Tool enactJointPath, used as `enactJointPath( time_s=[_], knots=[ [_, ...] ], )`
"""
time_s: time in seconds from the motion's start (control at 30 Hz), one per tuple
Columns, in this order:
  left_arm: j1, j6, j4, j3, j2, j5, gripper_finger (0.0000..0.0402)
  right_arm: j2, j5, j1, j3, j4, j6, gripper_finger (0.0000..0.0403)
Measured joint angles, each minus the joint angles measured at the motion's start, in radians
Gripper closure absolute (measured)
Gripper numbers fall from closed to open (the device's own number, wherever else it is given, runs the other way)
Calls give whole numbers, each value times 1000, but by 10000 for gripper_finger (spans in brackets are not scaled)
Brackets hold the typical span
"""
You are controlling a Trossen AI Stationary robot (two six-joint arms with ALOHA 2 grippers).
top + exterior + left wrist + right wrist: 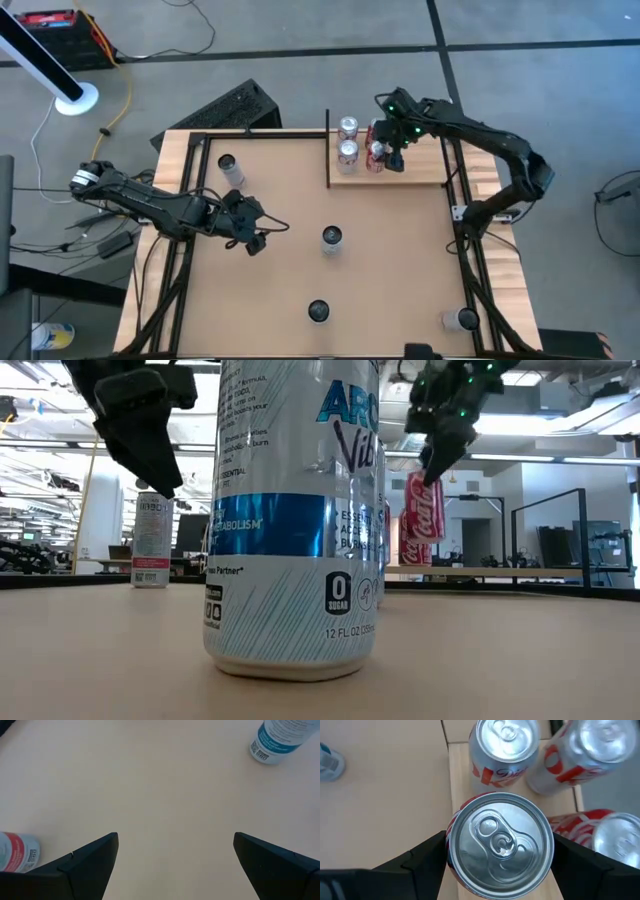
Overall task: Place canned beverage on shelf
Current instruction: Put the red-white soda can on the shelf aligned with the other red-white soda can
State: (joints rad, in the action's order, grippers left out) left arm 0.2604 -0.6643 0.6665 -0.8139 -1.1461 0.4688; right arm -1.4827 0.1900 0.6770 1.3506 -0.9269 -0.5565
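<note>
High view, shelf: the small light-wood plank shelf (415, 168) with black end rods stood at the far right of the smooth tan counter (290, 200); it carried two silver-topped cans (347, 139) and a red cola can (376, 155).
High view, right claw (389, 150): was over the red cola can on the shelf.
High view, remainder: four cans were left on the counter; the nearest to the left claw (252, 232) was the white can with a red label. In my judgement the job was under halfway.
Low view, obstruction: the white and blue can filled the middle and hid much of the shelf.
Left wrist view, left claw: fingers stood wide apart, holding nothing, over bare counter.
Right wrist view, grip: fingers flanked the red cola can; contact could not be made out, nor whether its base rested on the plank.
</note>
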Motion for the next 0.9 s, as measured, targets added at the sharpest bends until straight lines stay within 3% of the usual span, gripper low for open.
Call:
enactJointPath(
  time_s=[0.3, 0.9],
  knots=[
    [0, -12, -8, 0, 0, 13, 20, -44, 19, 55, 0, 47, -20, 79],
    [0, 32, -56, 0, 0, 43, 20, -77, 45, 46, 0, 33, 6, 78]
  ],
)
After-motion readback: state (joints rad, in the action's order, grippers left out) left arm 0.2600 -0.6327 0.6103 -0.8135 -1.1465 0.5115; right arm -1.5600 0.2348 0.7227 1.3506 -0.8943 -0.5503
